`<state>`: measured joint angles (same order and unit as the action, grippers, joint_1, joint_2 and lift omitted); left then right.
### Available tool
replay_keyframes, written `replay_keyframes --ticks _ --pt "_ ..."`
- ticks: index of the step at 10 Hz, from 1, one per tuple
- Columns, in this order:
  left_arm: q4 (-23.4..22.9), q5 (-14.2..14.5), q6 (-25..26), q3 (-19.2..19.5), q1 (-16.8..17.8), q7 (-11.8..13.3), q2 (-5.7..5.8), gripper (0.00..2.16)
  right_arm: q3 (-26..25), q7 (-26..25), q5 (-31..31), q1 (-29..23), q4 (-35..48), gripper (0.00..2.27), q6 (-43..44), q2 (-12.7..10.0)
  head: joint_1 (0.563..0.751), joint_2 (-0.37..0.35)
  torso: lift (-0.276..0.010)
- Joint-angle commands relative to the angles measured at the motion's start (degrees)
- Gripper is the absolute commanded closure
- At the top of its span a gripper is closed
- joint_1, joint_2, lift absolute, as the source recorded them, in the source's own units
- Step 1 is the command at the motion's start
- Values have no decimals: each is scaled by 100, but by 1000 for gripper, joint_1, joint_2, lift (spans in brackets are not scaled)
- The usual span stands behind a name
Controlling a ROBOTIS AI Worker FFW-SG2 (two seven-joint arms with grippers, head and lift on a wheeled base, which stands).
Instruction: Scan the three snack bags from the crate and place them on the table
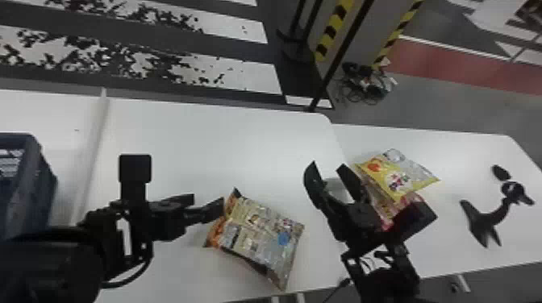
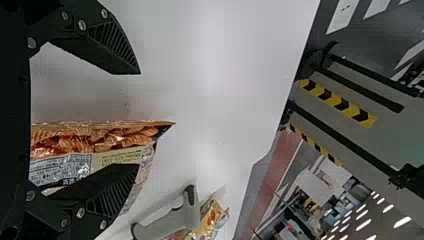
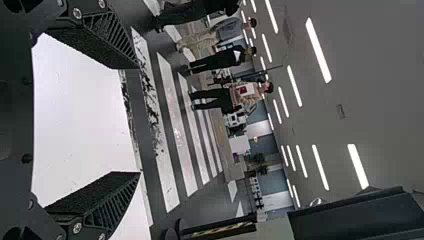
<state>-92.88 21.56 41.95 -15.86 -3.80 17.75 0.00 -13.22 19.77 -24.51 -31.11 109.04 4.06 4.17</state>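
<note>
At the head view's left edge we see the dark blue crate (image 1: 47, 181), and well over to the right a black stand-like object (image 1: 480, 223). Our right gripper (image 1: 328, 163), open and empty, hangs between the orange-and-silver snack bag (image 1: 262, 237) and the other two: the yellow snack bag (image 1: 407, 177) lies over the red snack bag (image 1: 383, 219), and our arm hides part of that one. The orange-and-silver bag lies on the middle counter (image 1: 217, 141), its near corner close to our left gripper (image 1: 208, 198), which is open. Past the counter we have a heap of cables (image 1: 365, 86) on the floor and posts striped yellow and black (image 1: 332, 30).

In the left wrist view our left gripper (image 2: 139, 119) has its fingers wide apart, the bag's end reaching between them, with printed orange food and a pale text panel that we can't make out from the head. A grey device (image 2: 165, 222) with a dark tip sits near the yellow bag there. The right wrist view gives us ceiling lights (image 3: 318, 50).

The orange-and-silver bag lies flat, orange end towards our left gripper; its long axis slants away from there, rightward and nearer to us.
</note>
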Motion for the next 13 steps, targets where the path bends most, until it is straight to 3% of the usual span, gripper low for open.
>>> replay_keyframes --ticks 1,5,6,7,9,11,13 --pt "-626 -11 -208 162 -340 -131 -15 22 -14 0 -1 0 -23 137 2 5 695 -350 -62" --pt "-2665 -222 -331 980 -1544 -527 -15 22 39 53 34 -62 -32 137 -33 5 695 -350 -62" --pt "-3148 -310 -753 1094 -1984 -668 -15 22 91 53 87 -62 -32 137 -33 5 695 -327 -62" --pt "-3561 -653 -1158 1138 -2353 -817 -15 22 153 44 87 -71 -32 137 -104 5 695 -305 -62" --pt "-3851 -802 -1667 1243 -2836 -984 -15 22 311 0 140 -71 -23 137 -350 -13 695 -231 -62" --pt "-3869 -1172 -2388 1226 -3214 -1160 88 22 469 -114 245 -132 47 137 -490 -22 695 -181 -62" --pt "-3816 -1259 -2775 1296 -3487 -1256 211 22 592 -202 245 -264 214 137 -877 -30 695 -135 -62"
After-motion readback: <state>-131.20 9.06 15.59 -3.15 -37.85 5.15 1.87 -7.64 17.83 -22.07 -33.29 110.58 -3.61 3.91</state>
